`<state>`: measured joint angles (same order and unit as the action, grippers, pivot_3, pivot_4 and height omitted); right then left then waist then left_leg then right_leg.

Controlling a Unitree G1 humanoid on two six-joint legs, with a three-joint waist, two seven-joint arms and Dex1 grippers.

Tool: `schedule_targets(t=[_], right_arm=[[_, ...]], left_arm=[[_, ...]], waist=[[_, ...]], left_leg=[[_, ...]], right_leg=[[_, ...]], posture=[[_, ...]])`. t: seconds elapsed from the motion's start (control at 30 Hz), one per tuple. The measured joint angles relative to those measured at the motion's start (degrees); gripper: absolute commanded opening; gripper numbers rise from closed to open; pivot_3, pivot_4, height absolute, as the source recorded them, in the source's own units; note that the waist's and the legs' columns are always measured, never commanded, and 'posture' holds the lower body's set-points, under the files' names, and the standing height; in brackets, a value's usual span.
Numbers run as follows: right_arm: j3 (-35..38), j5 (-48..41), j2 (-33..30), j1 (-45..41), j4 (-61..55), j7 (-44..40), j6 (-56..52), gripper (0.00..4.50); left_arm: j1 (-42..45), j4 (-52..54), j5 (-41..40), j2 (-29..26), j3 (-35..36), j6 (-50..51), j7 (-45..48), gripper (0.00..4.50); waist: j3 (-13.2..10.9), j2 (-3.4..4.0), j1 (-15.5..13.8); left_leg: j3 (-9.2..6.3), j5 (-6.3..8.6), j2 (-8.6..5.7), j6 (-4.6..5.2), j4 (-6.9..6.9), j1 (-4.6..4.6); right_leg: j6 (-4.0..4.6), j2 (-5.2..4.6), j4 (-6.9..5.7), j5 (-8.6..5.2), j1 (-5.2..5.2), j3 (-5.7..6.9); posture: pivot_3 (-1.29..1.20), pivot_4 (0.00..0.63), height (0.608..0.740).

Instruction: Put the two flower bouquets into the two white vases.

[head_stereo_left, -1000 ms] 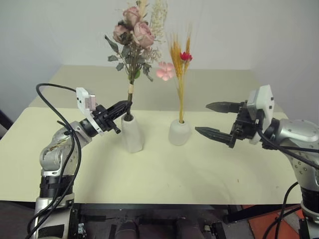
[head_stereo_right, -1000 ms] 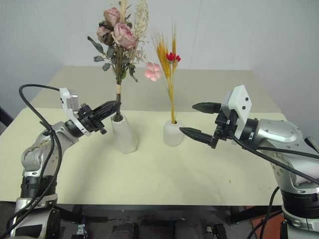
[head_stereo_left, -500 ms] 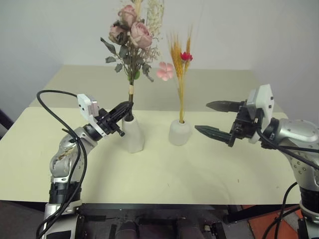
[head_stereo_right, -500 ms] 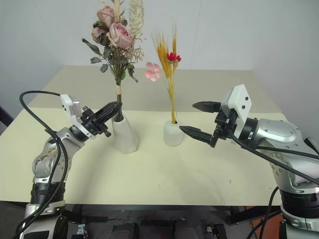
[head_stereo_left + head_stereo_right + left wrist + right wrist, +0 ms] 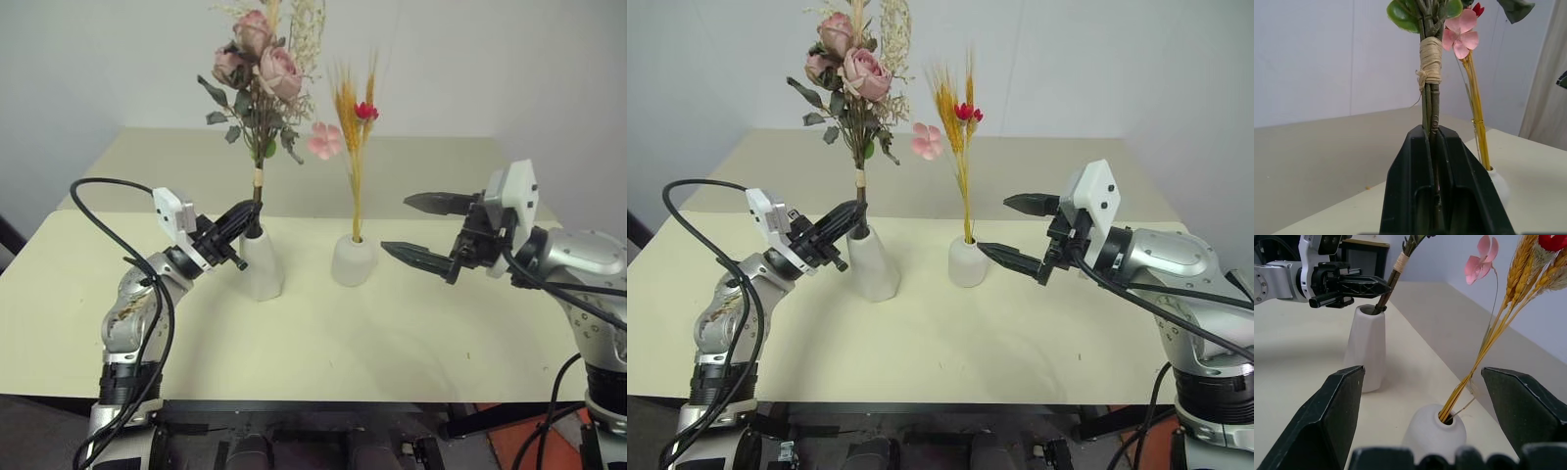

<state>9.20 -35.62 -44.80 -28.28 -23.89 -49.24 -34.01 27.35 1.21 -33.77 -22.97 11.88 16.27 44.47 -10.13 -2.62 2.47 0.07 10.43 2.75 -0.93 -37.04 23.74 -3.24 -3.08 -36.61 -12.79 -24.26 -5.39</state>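
Observation:
The bushy rose bouquet [image 5: 260, 69] stands upright with its stem in the taller white vase [image 5: 261, 266]. My left gripper [image 5: 245, 211] is shut on that stem just above the vase mouth; in the left wrist view the stem [image 5: 1430, 98] rises from between the black fingers [image 5: 1410, 166]. The slim wheat-like bouquet [image 5: 355, 127], with a red and a pink blossom, stands in the short rounded vase [image 5: 353, 260]. My right gripper [image 5: 396, 224] hangs open just right of the short vase, touching nothing. The right wrist view shows both vases [image 5: 1367, 347] [image 5: 1435, 433].
Both vases stand near the middle of a pale yellow table [image 5: 323, 343], with a second table surface behind it and a white wall beyond. A black cable loops over my left arm [image 5: 98, 196].
My left arm's elbow has swung inward and its wrist has rolled slightly, tilting the rose bouquet a little; the gripper stays on the stem at the vase mouth. The right gripper has moved slightly.

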Motion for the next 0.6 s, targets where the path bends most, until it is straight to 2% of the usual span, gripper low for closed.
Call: schedule_targets(t=[0.27,0.6], right_arm=[[-0.2,0.6,0.7,0.1,-0.1,1.1,0.0,4.5],[-0.4,0.7,1.4,0.1,-0.2,1.6,0.0,4.5]], left_arm=[[0.2,0.2,-1.1,-0.5,0.0,1.6,1.1,0.02],[-0.4,0.6,-1.4,-2.9,-0.6,5.1,1.6,3.09]], waist=[[0.0,0.0,0.0],[0.0,0.0,0.0]], left_leg=[[0.0,0.0,0.0,0.0,0.01,0.01],[0.0,0.0,0.0,0.0,0.05,0.05]], right_leg=[[0.0,0.0,0.02,0.0,-0.01,0.0],[0.0,0.0,0.13,0.0,-0.02,0.02]], posture=[[0.0,0.15,0.74],[0.0,0.15,0.74]])
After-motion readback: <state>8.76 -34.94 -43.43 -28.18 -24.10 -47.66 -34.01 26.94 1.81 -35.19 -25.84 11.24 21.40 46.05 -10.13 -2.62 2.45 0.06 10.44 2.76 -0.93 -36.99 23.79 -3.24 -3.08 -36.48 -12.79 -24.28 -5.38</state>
